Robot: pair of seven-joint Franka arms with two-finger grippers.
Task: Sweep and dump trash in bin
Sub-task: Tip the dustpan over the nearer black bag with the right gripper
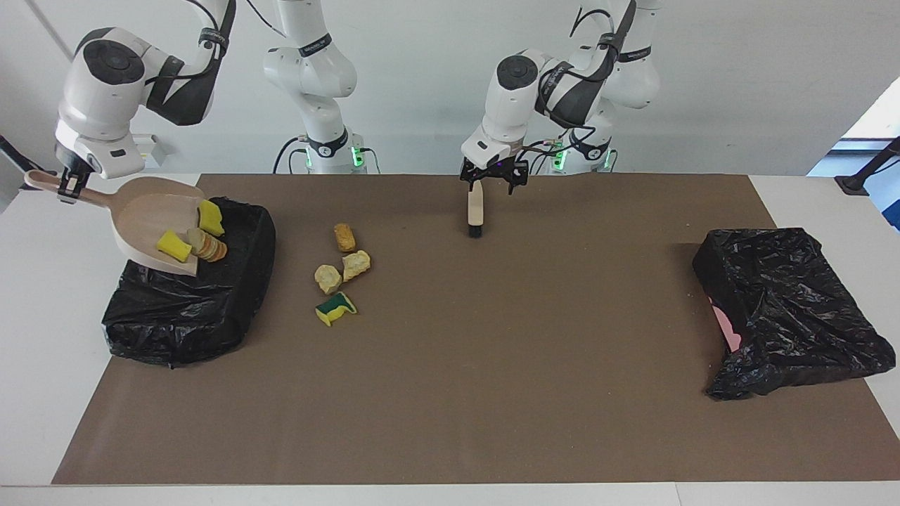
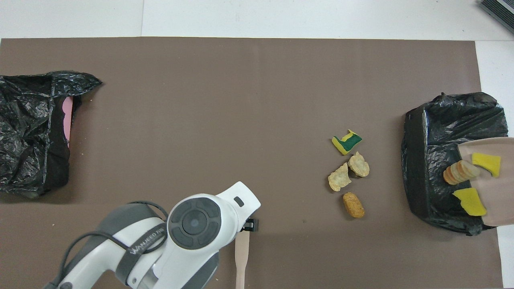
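Note:
My right gripper (image 1: 68, 184) is shut on the handle of the beige dustpan (image 1: 144, 218), which tilts down over the black-bagged bin (image 1: 190, 309) at the right arm's end. Two yellow sponge pieces (image 1: 174, 246) and a sliced bread lump (image 1: 207, 247) lie at the pan's lower lip (image 2: 502, 188). More trash lies on the mat beside the bin: an orange-brown lump (image 1: 344, 237), two pale chunks (image 1: 328, 278) and a yellow-and-green sponge (image 1: 335, 308). My left gripper (image 1: 494, 176) is open above the bristle end of the brush (image 1: 476, 207), which lies on the mat near the robots' edge.
A second black-bagged bin (image 1: 787, 309) with a pink edge showing sits at the left arm's end of the brown mat (image 1: 492, 365). In the overhead view the left arm's wrist (image 2: 192, 224) covers the bristle end of the brush (image 2: 242, 257).

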